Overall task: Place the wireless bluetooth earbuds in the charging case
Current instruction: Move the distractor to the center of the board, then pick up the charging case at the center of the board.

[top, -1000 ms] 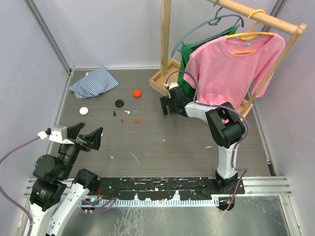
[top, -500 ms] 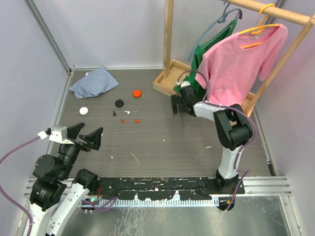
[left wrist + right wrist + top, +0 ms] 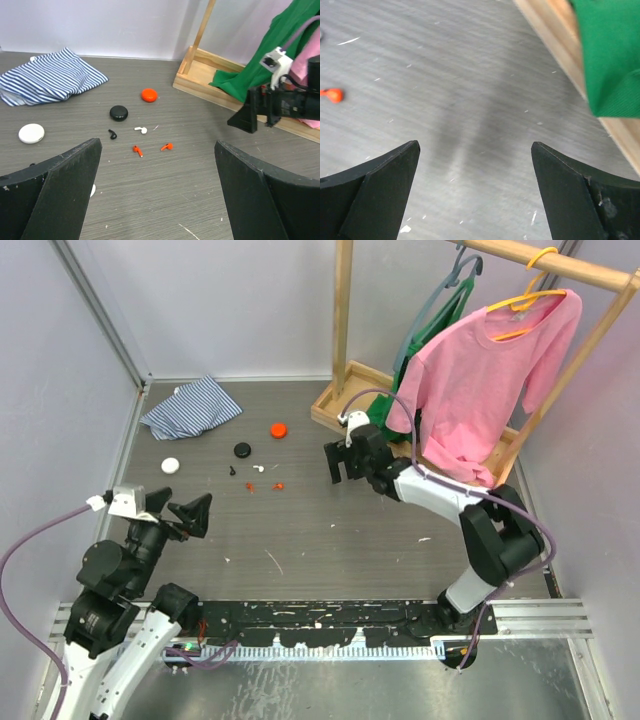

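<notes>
Earbuds (image 3: 259, 469) lie scattered on the grey surface (image 3: 330, 540) left of centre in the top view: one black, one white, two red-orange. They sit just below the black puck (image 3: 242, 449), with an orange puck (image 3: 278, 428) and a white puck (image 3: 170, 465) near; these are probably the cases. Both tools are released and empty, the left tool (image 3: 180, 508) at lower left and the right tool (image 3: 340, 464) near centre, both apart from the buds. A clean pick would drop straight onto one bud, clear of its neighbours. Striped cloth (image 3: 190, 405) lies upper left. The clothes rack (image 3: 343, 320) and pink shirt (image 3: 470, 370) crowd the right arm.
</notes>
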